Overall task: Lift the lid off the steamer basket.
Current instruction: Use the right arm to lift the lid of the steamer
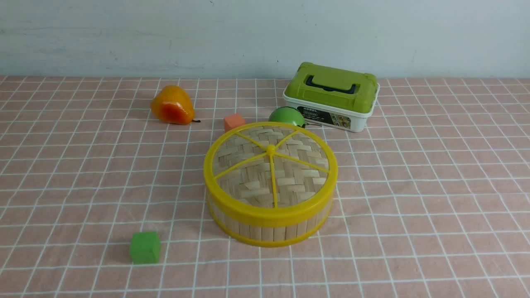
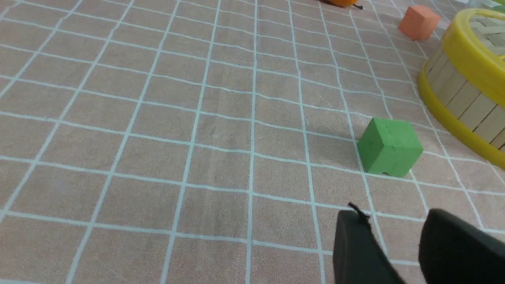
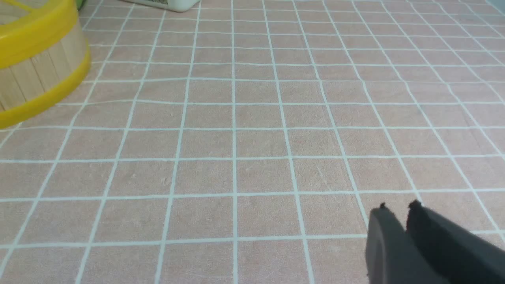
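A pink cloth with a grid of thin white lines (image 1: 414, 186) is covering the whole table, lying mostly flat with faint creases, and a pale blue-grey painted wall (image 1: 165, 37) is rising straight behind its far edge.

The round steamer basket of upright bamboo slats with yellow plastic rings (image 1: 269, 229) is standing near the middle of the cloth. The flat woven-bamboo lid with a yellow rim, yellow spokes and a small centre knob (image 1: 271, 165) is sitting squarely on top of the basket, closing it.

Just behind the basket an orange foam cube (image 1: 234, 122) is resting, and a green rounded object (image 1: 287, 116) is peeking over the basket's far rim. Farther behind the basket and to its right, a white plastic box with a green lid and dark handle (image 1: 331, 97) is standing. Behind the basket and to its left, an orange-yellow toy pear (image 1: 172, 105) is lying on its side. A green foam cube (image 1: 145, 247) is sitting to the basket's left, nearer the robot.

The left gripper (image 2: 396, 215) is hovering over bare cloth near the green cube, its black fingers spread apart and grasping nothing. The right gripper (image 3: 397, 205) is hanging over bare cloth on the basket's right side, well apart from it, its fingers drawn almost together with only a sliver between them, clenched on nothing
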Available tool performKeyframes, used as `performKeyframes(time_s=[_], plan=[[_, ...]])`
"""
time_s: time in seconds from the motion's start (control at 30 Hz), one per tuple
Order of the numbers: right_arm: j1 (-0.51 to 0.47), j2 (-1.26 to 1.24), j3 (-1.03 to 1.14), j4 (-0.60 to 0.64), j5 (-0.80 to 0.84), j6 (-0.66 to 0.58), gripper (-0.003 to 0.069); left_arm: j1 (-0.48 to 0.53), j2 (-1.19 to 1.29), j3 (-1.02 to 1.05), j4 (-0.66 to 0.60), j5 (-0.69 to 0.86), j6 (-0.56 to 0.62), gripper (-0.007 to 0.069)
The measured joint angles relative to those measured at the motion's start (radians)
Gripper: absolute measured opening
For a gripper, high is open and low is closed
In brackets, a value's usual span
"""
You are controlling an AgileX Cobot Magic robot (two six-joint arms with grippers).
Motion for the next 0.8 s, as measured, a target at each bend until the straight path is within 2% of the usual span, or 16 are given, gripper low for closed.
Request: performKeyframes(time_s=[0.8], plan=[[0.0,0.0,0.0,0.0,0.0,-0.003,0.0066,0.0,0.0,0.0,0.0,0.0,0.0,0.0239]])
